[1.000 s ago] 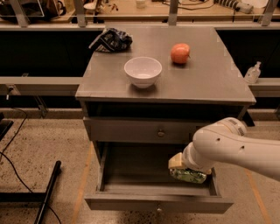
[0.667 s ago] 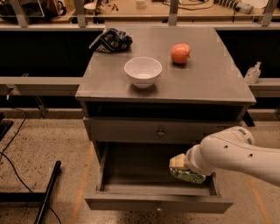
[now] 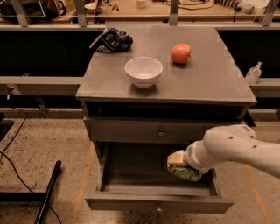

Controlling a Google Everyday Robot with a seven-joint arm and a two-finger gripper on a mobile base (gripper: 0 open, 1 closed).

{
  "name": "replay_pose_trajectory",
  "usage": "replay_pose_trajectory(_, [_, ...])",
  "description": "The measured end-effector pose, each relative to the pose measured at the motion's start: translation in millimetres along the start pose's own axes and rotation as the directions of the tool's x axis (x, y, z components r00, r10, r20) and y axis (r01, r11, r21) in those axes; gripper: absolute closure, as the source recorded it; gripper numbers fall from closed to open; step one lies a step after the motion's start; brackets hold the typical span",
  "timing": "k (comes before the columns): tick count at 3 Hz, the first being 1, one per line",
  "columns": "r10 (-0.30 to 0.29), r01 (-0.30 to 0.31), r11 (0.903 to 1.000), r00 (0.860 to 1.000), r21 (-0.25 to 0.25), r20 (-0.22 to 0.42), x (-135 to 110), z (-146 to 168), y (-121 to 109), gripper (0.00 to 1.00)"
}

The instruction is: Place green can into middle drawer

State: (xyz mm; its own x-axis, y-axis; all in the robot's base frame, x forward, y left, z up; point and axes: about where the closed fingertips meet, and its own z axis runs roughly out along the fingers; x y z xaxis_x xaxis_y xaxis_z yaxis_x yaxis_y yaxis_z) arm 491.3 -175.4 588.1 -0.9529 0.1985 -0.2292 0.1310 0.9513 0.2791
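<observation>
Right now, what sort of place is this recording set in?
Likely a robotics lab or workshop: cluttered workbench behind the grey cabinet, cables on the floor. The gripper sits at the green can, right side of the open middle drawer.

Dim warm overhead light: bench (image 3: 210,83) top brightest, soft shadows under white bowl (image 3: 143,71) and apple (image 3: 180,53), recess below near black, middle drawer (image 3: 131,175) interior murky, end effector (image 3: 180,165) at its right side top-lit only.

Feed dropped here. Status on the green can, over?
Gripper low at the open middle drawer, right side. Green can at the gripper, within the drawer. No obstruction seen inside.
</observation>
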Motion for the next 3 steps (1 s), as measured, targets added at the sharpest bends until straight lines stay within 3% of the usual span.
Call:
replay_pose_trajectory(1, [0.093, -0.101, 0.9850, 0.994, -0.140, -0.066, -5.9, 9.5, -16.2, 1.00])
replay_pose_trajectory(2, [0.080, -0.103, 0.9603, 0.992, -0.259, -0.097, -11.4, 17.6, -27.1, 1.00])
replay_pose_trajectory(3, [0.038, -0.073, 0.9420, 0.993, -0.328, -0.112, -11.2, 27.7, -28.5, 1.00])
